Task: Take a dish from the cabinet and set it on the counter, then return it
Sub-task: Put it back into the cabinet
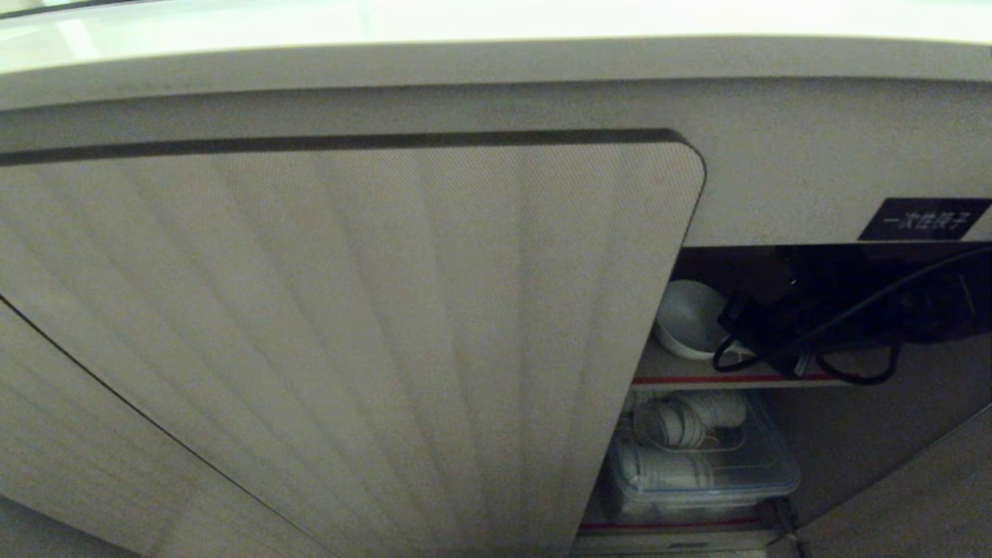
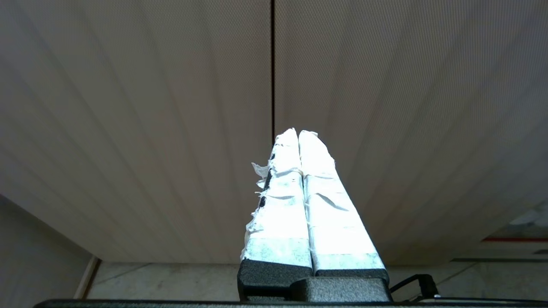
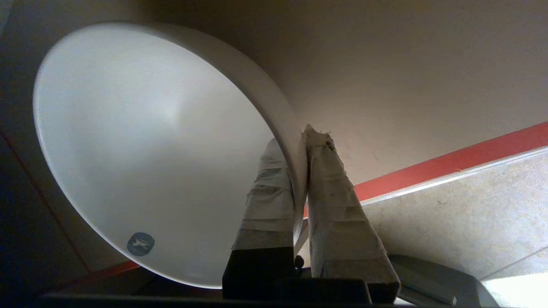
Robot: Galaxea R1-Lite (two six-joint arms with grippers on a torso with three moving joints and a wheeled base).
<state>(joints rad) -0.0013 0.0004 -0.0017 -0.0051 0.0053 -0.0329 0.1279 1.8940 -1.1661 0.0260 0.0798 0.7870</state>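
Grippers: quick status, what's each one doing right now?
Left gripper: shut, empty, idle in front of the cabinet doors.
Right gripper: shut on the rim of the dish, inside the cabinet above the red-edged shelf.

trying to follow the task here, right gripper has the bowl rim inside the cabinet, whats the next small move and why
Probably lower the bowl onto the shelf, level it and let go. The right gripper is shut on its rim, one finger inside and one outside, with the bowl tilted at the red-edged shelf. Keep it slow: the opening beside the door looks narrow.
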